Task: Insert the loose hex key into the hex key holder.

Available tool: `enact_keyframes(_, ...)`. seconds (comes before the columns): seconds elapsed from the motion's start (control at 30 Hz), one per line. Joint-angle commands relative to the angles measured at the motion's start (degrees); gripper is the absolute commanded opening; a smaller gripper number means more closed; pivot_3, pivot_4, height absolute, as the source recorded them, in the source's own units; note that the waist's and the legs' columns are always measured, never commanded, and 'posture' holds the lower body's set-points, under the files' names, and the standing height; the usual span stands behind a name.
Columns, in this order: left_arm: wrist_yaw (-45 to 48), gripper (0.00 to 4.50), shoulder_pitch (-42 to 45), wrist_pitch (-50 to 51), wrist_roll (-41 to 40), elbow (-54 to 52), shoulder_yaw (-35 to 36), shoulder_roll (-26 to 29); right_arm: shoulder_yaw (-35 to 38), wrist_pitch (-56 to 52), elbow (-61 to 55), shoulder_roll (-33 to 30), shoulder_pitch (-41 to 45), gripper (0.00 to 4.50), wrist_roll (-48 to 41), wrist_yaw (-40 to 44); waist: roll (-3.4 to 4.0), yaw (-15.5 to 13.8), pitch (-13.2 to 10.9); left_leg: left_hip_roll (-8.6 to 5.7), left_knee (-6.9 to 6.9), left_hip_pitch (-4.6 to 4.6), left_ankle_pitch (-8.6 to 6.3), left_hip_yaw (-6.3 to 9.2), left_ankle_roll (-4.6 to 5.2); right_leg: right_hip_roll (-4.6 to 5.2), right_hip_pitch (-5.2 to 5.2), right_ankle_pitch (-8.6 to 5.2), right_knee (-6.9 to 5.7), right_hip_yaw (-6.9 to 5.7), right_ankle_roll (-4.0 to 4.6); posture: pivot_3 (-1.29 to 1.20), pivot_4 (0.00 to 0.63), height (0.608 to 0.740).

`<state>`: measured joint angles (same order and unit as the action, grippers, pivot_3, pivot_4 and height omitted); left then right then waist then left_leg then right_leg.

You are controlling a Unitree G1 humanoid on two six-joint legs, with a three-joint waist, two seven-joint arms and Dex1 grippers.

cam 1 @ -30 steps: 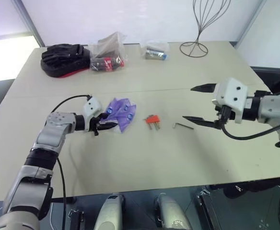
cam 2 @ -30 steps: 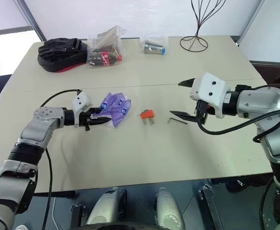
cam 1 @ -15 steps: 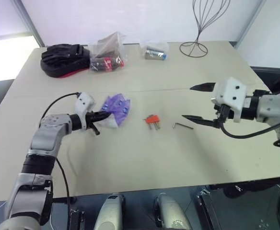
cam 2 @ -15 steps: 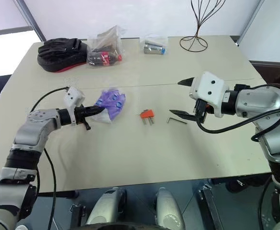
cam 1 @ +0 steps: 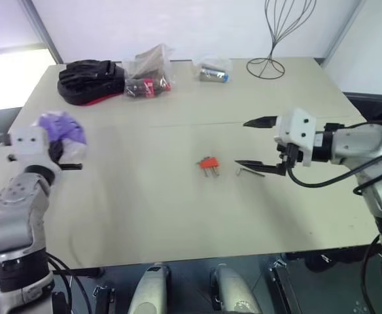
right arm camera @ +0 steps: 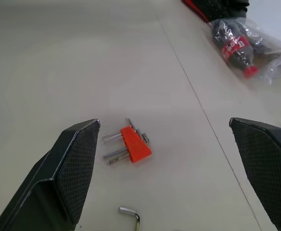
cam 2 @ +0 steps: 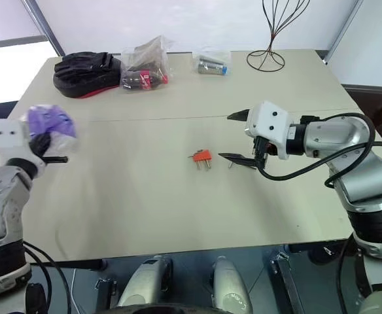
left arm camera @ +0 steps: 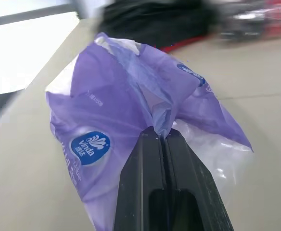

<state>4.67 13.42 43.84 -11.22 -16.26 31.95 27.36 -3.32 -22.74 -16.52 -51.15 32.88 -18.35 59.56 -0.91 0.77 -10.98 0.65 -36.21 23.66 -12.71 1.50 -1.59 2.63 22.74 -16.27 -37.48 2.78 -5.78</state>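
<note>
Beige table [cam 1: 178, 216], clutter far back. My left gripper [left arm camera: 165, 139] is clamped on a purple tissue pack [left arm camera: 126, 120], off left. My right gripper [cam 1: 253, 142] gapes over the loose hex key [cam 1: 248, 172], beside the hex key holder [cam 1: 208, 164]. Next, I judge: descend, pinch key.

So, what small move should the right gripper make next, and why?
Probably lower the right gripper onto the loose hex key and close. Its fingers are open above the table, the key lies just under its lower finger, untouched, beside the hex key holder.
</note>
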Motion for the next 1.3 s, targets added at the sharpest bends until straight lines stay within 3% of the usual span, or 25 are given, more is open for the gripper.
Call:
enact_keyframes(0.03,-5.74,0.03,-0.72,1.14,2.06,-0.67,6.45,0.22,0.17,1.36,0.23,0.45,1.97,4.5,0.4,0.81,0.0,-0.03,0.0,0.0,0.01,0.0,0.0,0.0,0.0,-0.01,0.0,0.0,0.0,0.0,0.0,0.0,0.15,0.74)
enact_keyframes(0.47,-10.89,0.03,-0.78,2.15,0.1,4.22,11.36,-2.11,0.77,0.16,-1.19,0.35,1.29,4.5,0.44,0.79,-0.14,-0.07,0.08,-0.03,0.03,-0.01,-0.01,0.03,-0.03,0.15,-0.03,0.0,0.04,-0.04,0.02,0.0,0.15,0.74)
enact_keyframes(0.57,-11.67,0.72,-0.84,2.51,0.41,4.5,11.28,-1.83,0.9,-0.36,-1.76,0.41,0.99,4.5,0.38,0.5,-0.14,-0.09,0.08,-0.02,0.04,-0.01,-0.01,0.03,-0.03,0.16,-0.02,0.0,0.04,-0.03,0.03,0.0,0.15,0.74)
enact_keyframes(0.77,-14.44,3.74,-1.12,1.19,2.03,4.05,11.0,-1.81,0.99,-0.56,-1.96,0.49,0.69,4.5,0.4,0.29,-0.15,-0.14,0.08,-0.03,0.03,-0.01,-0.02,0.02,-0.04,0.2,-0.03,0.0,0.04,-0.02,0.03,0.0,0.15,0.74)
enact_keyframes(0.83,-15.3,4.46,-0.98,0.61,2.51,3.34,10.49,-1.73,0.93,-0.47,-1.76,0.49,0.72,4.5,0.38,0.34,-0.15,-0.14,0.08,-0.03,0.03,-0.01,-0.02,0.02,-0.04,0.22,-0.03,0.0,0.04,-0.02,0.04,0.0,0.15,0.74)
enact_keyframes(1.13,-15.32,4.46,4.16,-2.03,3.97,-2.62,5.61,0.39,0.7,0.53,-0.61,0.54,1.08,4.5,0.66,0.79,-0.17,-0.26,0.09,-0.05,0.03,0.0,-0.02,0.03,-0.05,0.27,-0.05,0.0,0.05,-0.01,0.05,0.0,0.15,0.74)
enact_keyframes(1.3,-8.41,4.46,8.24,-0.49,-0.3,-4.58,-0.31,0.81,0.39,1.61,0.88,0.56,1.4,4.5,0.96,1.54,-0.17,-0.14,0.09,-0.07,0.06,0.0,-0.02,-0.01,-0.05,0.27,-0.05,0.01,0.11,0.0,0.04,0.0,0.15,0.74)
